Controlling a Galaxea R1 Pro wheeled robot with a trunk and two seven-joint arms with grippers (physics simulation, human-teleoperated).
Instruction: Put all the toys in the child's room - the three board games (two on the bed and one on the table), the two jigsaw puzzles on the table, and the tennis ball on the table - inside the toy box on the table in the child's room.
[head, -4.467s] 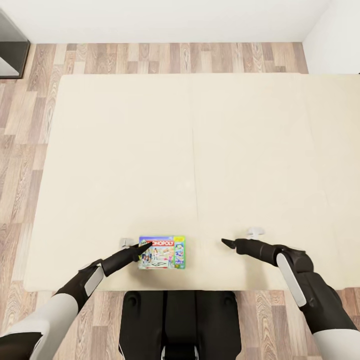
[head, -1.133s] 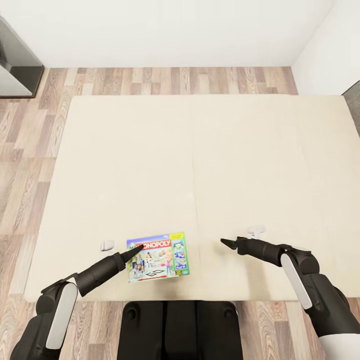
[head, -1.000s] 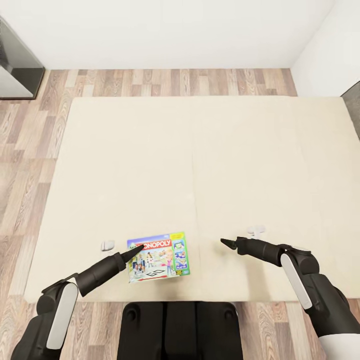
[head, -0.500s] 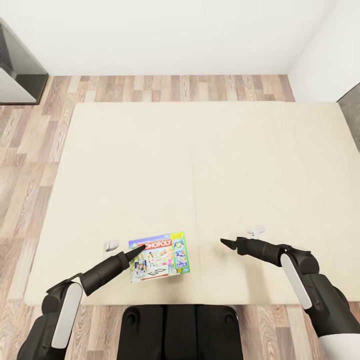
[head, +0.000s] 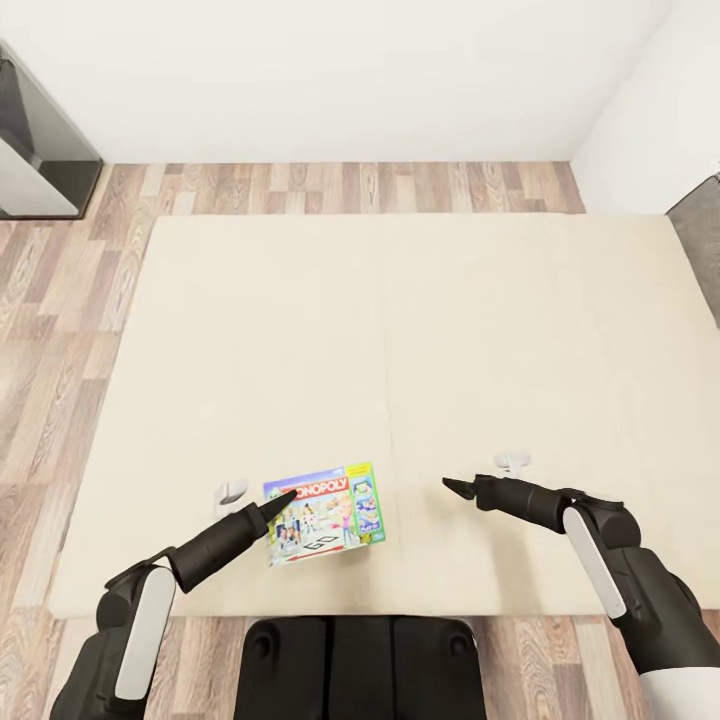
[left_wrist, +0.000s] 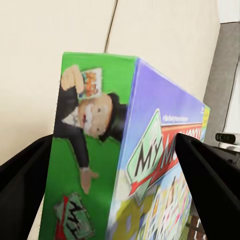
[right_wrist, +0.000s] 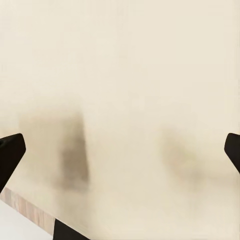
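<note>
A white-green "MONOPOLY" board game (head: 322, 512) hangs slightly tilted just above the near edge of the beige bed (head: 420, 330). My left gripper (head: 282, 499) is shut on the box's left edge. In the left wrist view the box (left_wrist: 125, 145) stands between the two dark fingers (left_wrist: 22, 185), its green side and purple face turned to the camera. My right gripper (head: 452, 487) hovers over bare mattress to the right of the box. The right wrist view shows its fingertips (right_wrist: 10, 152) far apart, open and holding nothing.
Wood-plank floor (head: 55, 300) surrounds the bed. A dark cabinet (head: 40, 150) stands at the far left by the white wall. A grey headboard (head: 700, 225) edges the bed at the right. My dark base (head: 360, 665) sits against the bed's near side.
The board game, flat on the mattress 4.5 s ago, is now tilted and lifted in my left gripper. The left arm has drawn back. The camera shifted; the right arm held still.
</note>
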